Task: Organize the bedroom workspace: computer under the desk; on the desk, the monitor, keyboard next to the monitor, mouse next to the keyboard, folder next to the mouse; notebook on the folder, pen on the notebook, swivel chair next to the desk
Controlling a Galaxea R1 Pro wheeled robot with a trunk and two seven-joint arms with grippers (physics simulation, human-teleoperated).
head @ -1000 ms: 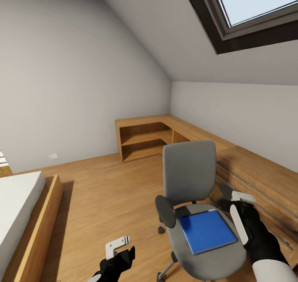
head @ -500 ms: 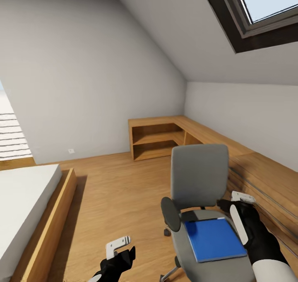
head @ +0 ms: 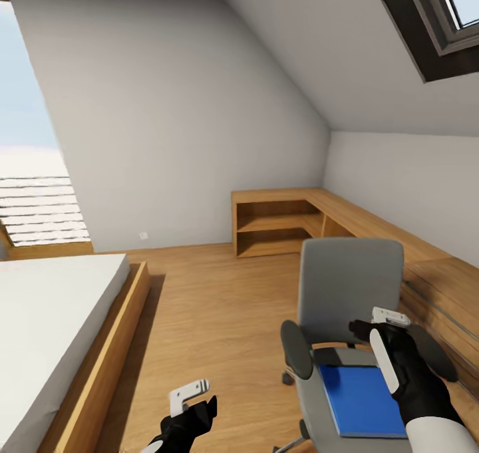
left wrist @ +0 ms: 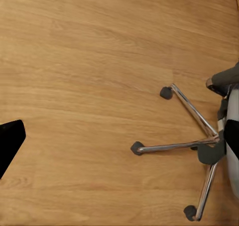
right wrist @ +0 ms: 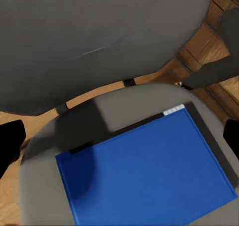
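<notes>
From the head: swivel chair [head: 346, 333] low on the right, tall grey back upright and away from the camera, seat toward it. Blue folder [head: 362, 400] flat on that seat, long axis running parallel to the chair back. Right pincer [head: 389, 336] above the folder's far right corner, grip impossible to judge; left pincer [head: 189, 400] over bare wood floor [head: 213, 320], likewise unclear. Bed [head: 53, 326] at left, corner shelf [head: 279, 223] under sloped white walls, skylight [head: 439, 20] overhead. Left wrist: chair's metal legs and casters [left wrist: 189, 146] on plank floor. Right wrist: folder [right wrist: 144, 171] centred on grey seat, dark fingertips [right wrist: 10, 146] spread wide at either edge, holding nothing.
</notes>
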